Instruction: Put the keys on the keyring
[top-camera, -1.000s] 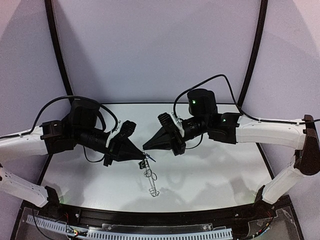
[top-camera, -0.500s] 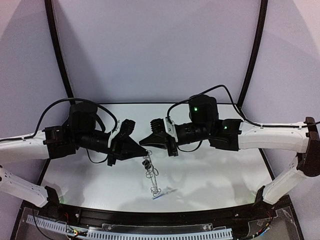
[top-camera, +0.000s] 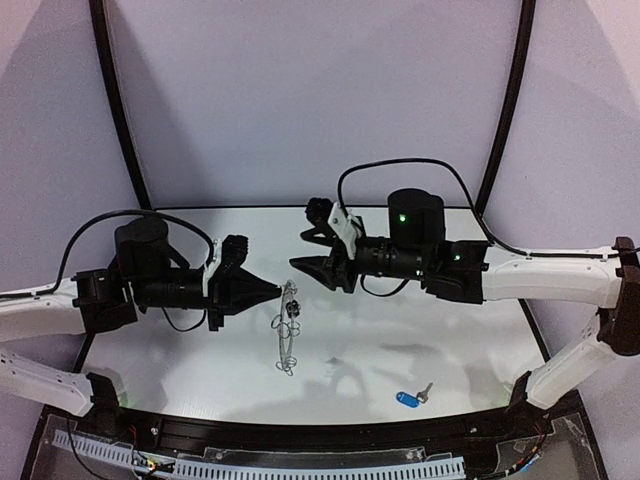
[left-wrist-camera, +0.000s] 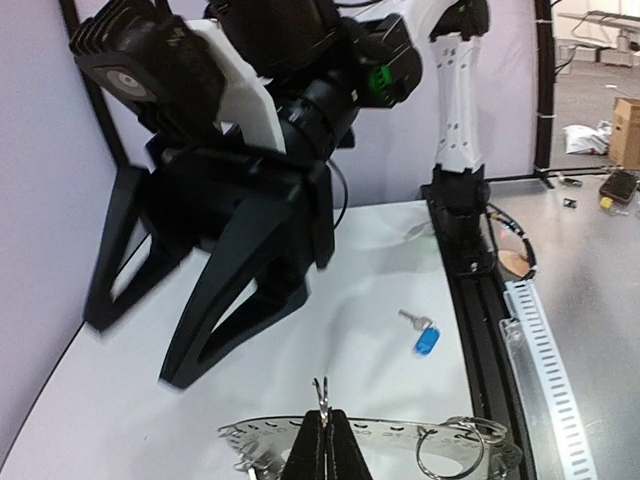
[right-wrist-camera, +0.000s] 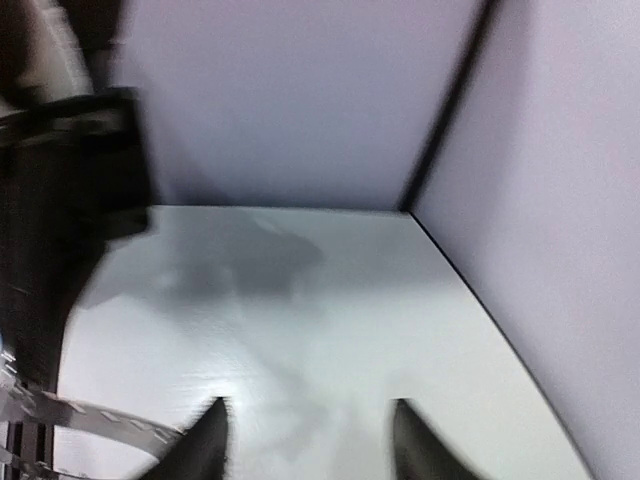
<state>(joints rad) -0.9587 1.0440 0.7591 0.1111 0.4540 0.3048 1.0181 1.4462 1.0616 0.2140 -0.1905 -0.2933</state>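
Observation:
The keyring (top-camera: 287, 340) hangs edge-on from my left gripper (top-camera: 276, 291), which is shut on one of its small wire loops (left-wrist-camera: 322, 398). In the left wrist view the grey disc (left-wrist-camera: 400, 434) runs across the bottom with a larger split ring (left-wrist-camera: 452, 455) on it. No key dangles from the ring. The blue-tagged key (top-camera: 406, 398) lies loose on the table near the front edge, also in the left wrist view (left-wrist-camera: 426, 338). My right gripper (top-camera: 303, 243) is open and empty, just right of the ring; its fingertips (right-wrist-camera: 208, 425) frame bare table.
The white table (top-camera: 450, 330) ends at a black rail at the front. Purple walls with black posts (top-camera: 507, 120) close the back and sides. The right arm's black fingers (left-wrist-camera: 215, 300) fill much of the left wrist view.
The right gripper has opened and pulled up and away from the ring. The blue-tagged key has dropped and come to rest at the front right. The left gripper has shifted left with the ring.

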